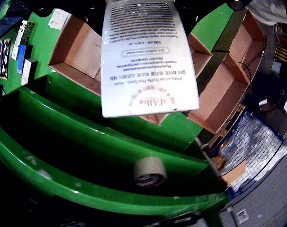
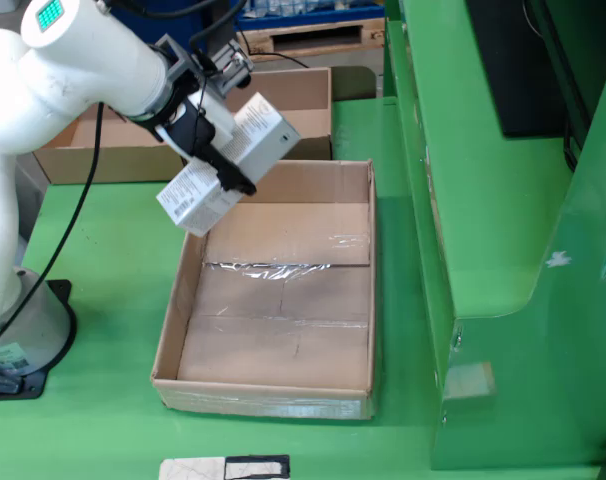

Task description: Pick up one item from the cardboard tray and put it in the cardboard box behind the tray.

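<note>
Carrying a white carton (image 2: 228, 165) clear of the table, the gripper (image 2: 215, 150) was clamped on it at about mid-length, black fingers (image 2: 226, 172) crossing its side. In the fixed view the carton hung over the 11 o'clock corner of the cardboard tray (image 2: 275, 300), which showed only bare, taped floor beneath it. Its long axis ran on a slant, upper end toward 1 o'clock, lower end toward 7 o'clock. Being held high and tilted probably kept it free of the tray's walls on the way to the cardboard box (image 2: 298, 95) at 12 o'clock beyond the tray.

In the gripper-mounted view the white carton (image 1: 146, 56) filled the middle, printed face to the lens, its text upside down, its free end pointing to 6 o'clock. Cardboard boxes (image 1: 79, 54) lay behind it, and a tape roll (image 1: 149, 171) sat at 6 o'clock on a green shelf (image 1: 86, 189). Gripping at the middle likely kept the carton balanced.
</note>
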